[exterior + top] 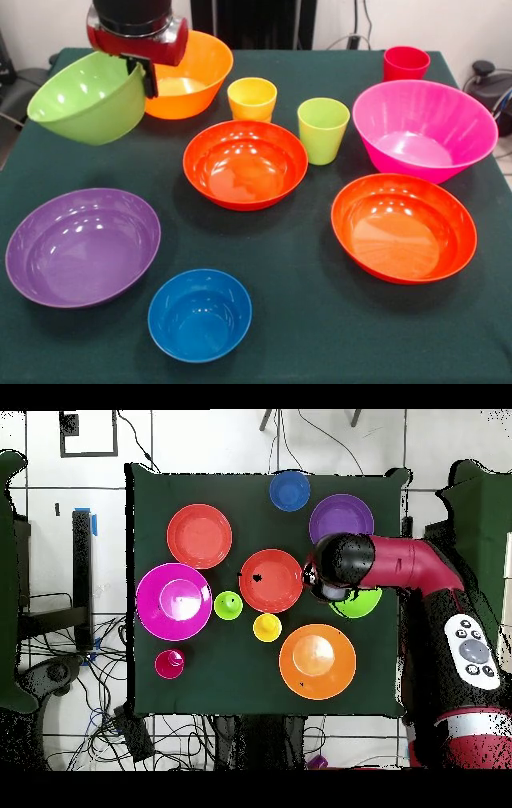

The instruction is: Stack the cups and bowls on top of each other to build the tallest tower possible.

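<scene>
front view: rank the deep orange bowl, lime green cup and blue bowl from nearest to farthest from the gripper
From the gripper, which is holding the green bowl by its rim:
1. Deep orange bowl, right beside it at the back of the table.
2. Lime green cup, mid-table toward the magenta bowl.
3. Blue bowl, at the front edge.

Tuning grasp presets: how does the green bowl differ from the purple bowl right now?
The green bowl hangs tilted in the air, its rim pinched by the gripper; the purple bowl sits flat on the table. The green one is deeper with steeper walls, the purple wider and shallower. Both are glossy, round and empty.
</scene>
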